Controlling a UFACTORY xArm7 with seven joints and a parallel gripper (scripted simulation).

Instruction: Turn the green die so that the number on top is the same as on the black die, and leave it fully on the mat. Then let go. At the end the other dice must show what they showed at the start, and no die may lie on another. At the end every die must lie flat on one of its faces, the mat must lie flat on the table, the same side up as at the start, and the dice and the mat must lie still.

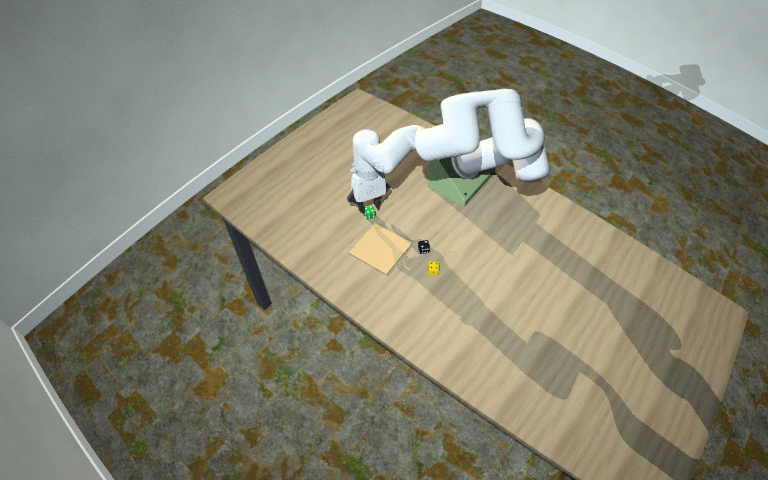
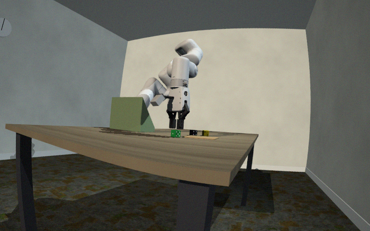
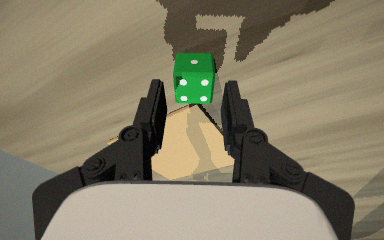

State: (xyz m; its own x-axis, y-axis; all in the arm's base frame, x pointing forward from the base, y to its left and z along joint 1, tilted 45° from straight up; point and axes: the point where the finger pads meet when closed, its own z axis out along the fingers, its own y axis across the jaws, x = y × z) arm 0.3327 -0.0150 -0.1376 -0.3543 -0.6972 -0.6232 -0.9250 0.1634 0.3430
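Green die (image 3: 194, 78) sitting flat on the table (image 1: 317, 169), just off the mat (image 1: 380, 249) near its far corner, not on it. One pip on one visible face, four on another in the wrist view. Gripper (image 3: 194, 111) hanging just above the die, half open and gripping nothing, die showing just past the fingertips. Black die (image 1: 423, 246) just beside the mat's other side, yellow die (image 1: 433, 268) a little beyond that. Green wedge-shaped base (image 2: 130, 114) further back from the mat.
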